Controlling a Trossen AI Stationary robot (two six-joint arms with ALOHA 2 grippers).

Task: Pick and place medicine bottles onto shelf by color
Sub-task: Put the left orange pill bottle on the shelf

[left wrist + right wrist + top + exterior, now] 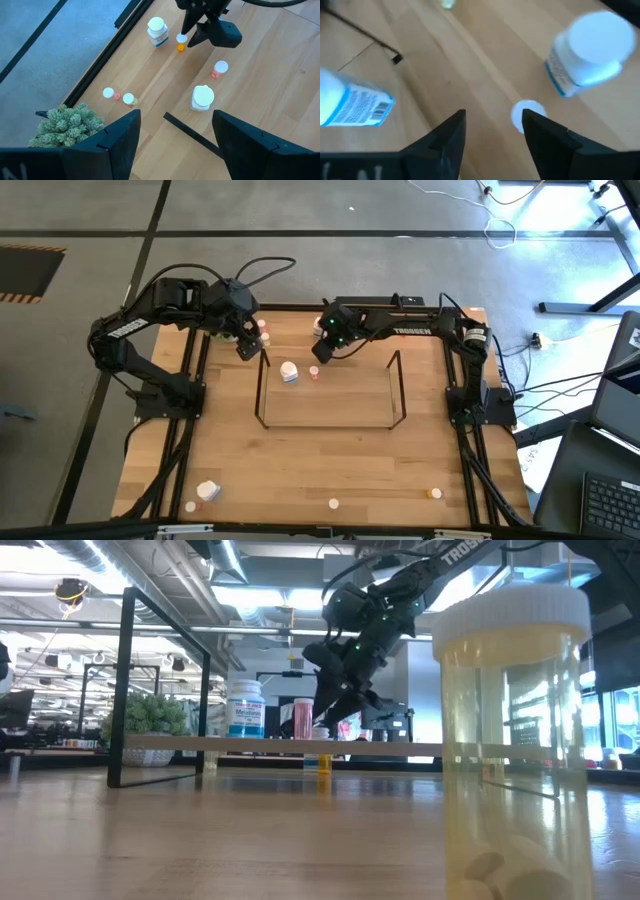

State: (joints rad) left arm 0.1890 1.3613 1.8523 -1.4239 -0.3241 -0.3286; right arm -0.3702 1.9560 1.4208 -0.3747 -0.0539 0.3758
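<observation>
Shelf (388, 426): black wire frame at mid-surface, between the two arms; wire ends upright.
Right gripper (492, 117): low over the surface just behind the middle of the shelf's far edge; fingers (547, 137) parted, gripping nothing.
Small orange bottle (181, 42): white-capped, upright on the surface, directly under the right gripper; cap showing in the gap, close beside one finger and not pinched.
White bottle behind (157, 30): blue label, upright, just beyond the orange one, off the shelf.
White bottle on shelf (289, 372): upright, blue label, at the shelf's far left part; seen on the board in the low view.
Pink bottle (314, 373): upright just beside that white bottle, toward the right arm.
Left gripper (176, 114): raised near the shelf's far left corner; fingers spread wide, empty.
Small pink and cream bottles (119, 96): side by side near the surface's far left edge, beside the plant (70, 125).
Front edge of the surface (300, 470): upright white bottle (208, 491) at the left, cream bottle (333, 503) in the middle, orange-tinted bottle (434, 493) at the right, all well apart from the shelf.
Yellowish bottle (515, 740): close to the low camera, pills visible at its bottom.
</observation>
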